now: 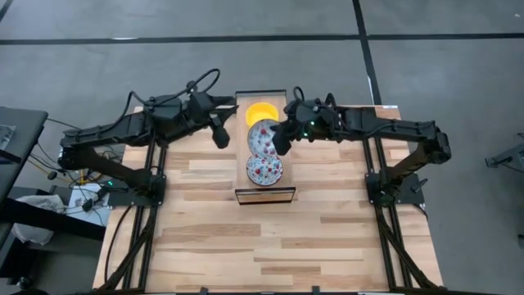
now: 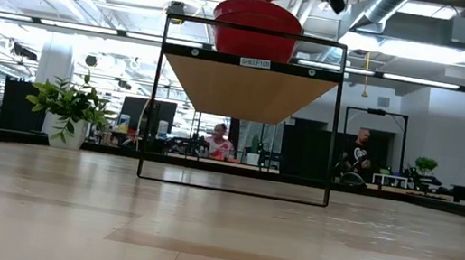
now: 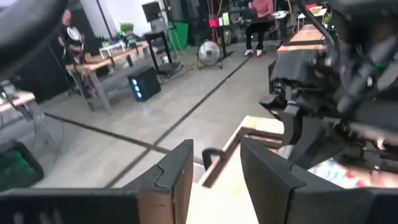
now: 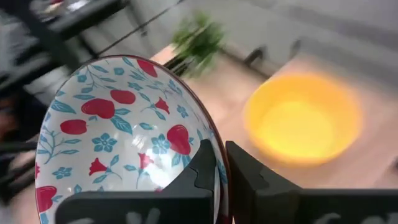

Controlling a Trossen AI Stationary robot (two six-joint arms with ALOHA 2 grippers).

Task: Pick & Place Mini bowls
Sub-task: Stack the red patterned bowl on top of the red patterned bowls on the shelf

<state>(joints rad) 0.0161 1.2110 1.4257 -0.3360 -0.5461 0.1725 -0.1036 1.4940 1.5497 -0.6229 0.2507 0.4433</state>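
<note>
The right tool (image 4: 221, 167) pinches the rim of a flowered bowl (image 4: 118, 130), lifted at the centre top of the overhead frame. The left tool (image 3: 214, 171) is parted and empty, left of the shelf (image 1: 243, 193). On that shelf sit a yellow bowl (image 1: 261, 112) and another flowered bowl (image 1: 264, 170). The table-level view shows the bowls' red undersides and the potted plant (image 2: 70, 108) on the desk (image 2: 217, 237).

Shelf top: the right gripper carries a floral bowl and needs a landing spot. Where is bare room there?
On the shelf, the yellow bowl fills the far end and a floral bowl the near end. The held floral bowl, pinched by the right gripper, hangs over the middle; what lies beneath is hidden. The table nearer the camera is bare.
</note>
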